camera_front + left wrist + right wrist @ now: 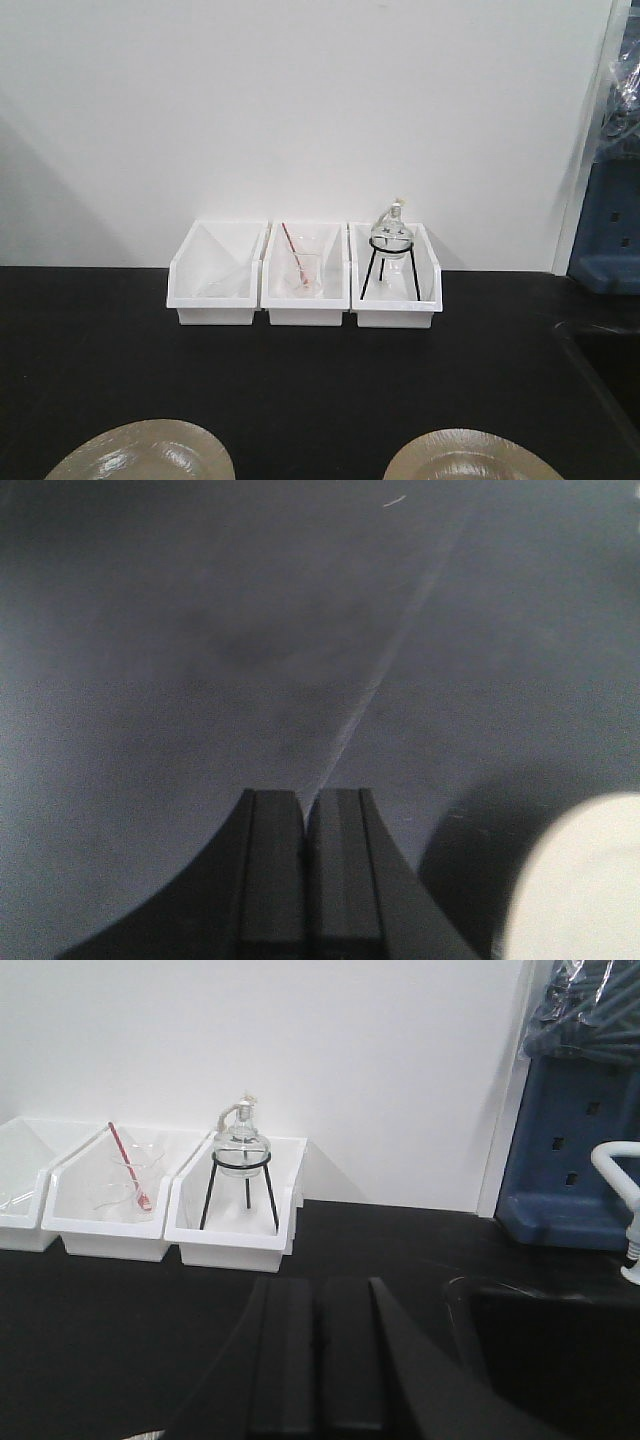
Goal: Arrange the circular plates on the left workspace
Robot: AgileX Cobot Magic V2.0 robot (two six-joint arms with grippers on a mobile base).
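Black matte countertop (pixel 300 390) runs to a plain white wall, where three white bins (pixel 305 295) stand side by side, touching.

The front-facing view alone shows both task items. A first circular plate (pixel 140 455) and a second circular plate (pixel 470 458), glossy beige, lie flat on the countertop at the near edge of the picture. They are well apart from each other and from the bins, and both are cut off by the frame. This view shows neither arm.

In the middle bin stands a clear beaker (pixel 303 272) with a red rod (pixel 290 245) leaning in it. In the bin beside it, towards the sink, a round glass flask (pixel 392 232) sits on a black tripod stand (pixel 390 275).

The left wrist view sees only bare countertop beyond the left gripper (pixel 304 800), whose fingers are pressed together with nothing between them. A pale rounded shape (pixel 590 880) sits at the lower corner, too blurred to name for certain.

The right wrist view shows the right gripper (pixel 318 1295), also closed and empty, pointing towards the flask bin. Only this view makes plain the recessed sink basin (pixel 545 1350), a white faucet (pixel 615 1165) and a blue rack (pixel 575 1140) against the wall.
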